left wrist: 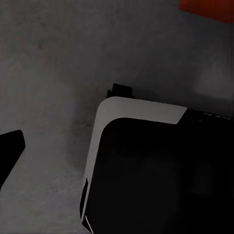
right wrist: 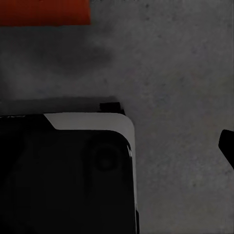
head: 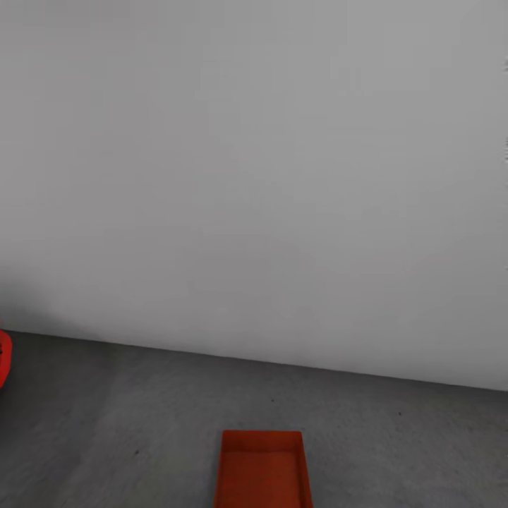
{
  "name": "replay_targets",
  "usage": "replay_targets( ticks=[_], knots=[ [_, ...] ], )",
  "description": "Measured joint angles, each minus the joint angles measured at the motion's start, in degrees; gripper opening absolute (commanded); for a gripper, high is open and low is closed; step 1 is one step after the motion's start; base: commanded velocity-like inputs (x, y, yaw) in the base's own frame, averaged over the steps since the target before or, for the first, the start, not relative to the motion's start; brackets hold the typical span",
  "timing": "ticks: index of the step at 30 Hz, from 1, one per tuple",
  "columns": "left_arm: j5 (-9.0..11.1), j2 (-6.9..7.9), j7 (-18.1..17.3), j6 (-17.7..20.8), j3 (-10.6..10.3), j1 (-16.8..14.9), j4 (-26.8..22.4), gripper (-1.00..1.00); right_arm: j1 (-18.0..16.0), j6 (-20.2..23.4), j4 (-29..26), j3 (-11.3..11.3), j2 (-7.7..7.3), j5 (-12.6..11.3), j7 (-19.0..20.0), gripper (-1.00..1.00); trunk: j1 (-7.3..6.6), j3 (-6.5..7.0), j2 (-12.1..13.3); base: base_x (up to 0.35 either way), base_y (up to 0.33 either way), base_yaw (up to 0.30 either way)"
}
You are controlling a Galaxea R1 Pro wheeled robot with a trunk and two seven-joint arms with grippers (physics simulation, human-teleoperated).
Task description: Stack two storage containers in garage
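While the robot faces a plain grey-white wall (head: 254,176), the head view shows one orange-red storage container (head: 262,471) lying on the dark concrete floor (head: 127,423), open-topped and holding nothing; a red shape (head: 3,356) sits at the left edge. From the left wrist, a container corner (left wrist: 207,9) lies beyond the robot's base (left wrist: 156,170); a dark tip (left wrist: 9,151) reveals no jaw state. From the right wrist, another orange edge (right wrist: 44,12) shows; that pincer's spread cannot be told either.
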Motion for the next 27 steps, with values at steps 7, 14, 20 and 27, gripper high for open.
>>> replay_targets(
  ticks=[7,14,20,27],
  knots=[
    [2.6,0.0,-0.1,-3.7,0.1,0.0,0.0,1.0,0.7,-0.4,0.0,0.1,0.03,0.3,0.0,1.0,0.0,0.63,0.0,0.0,0.0,-0.128],
    [9.2,0.0,-0.1,-5.0,0.1,0.0,-0.1,1.0,0.9,-0.5,0.0,0.0,0.03,0.4,0.0,1.0,0.0,1.25,0.0,0.0,0.0,-0.129],
    [10.2,-0.5,-0.1,-5.1,0.1,0.0,-0.1,1.0,0.9,-0.5,0.0,0.0,0.03,0.4,0.0,1.0,0.0,1.78,0.0,0.0,0.0,-0.096],
    [10.4,-0.77,-0.1,-5.1,0.0,0.0,0.0,1.0,0.9,0.1,-0.1,0.2,-0.05,0.5,-0.5,1.0,0.0,2.25,0.0,0.0,0.0,-0.038]
  ],
)
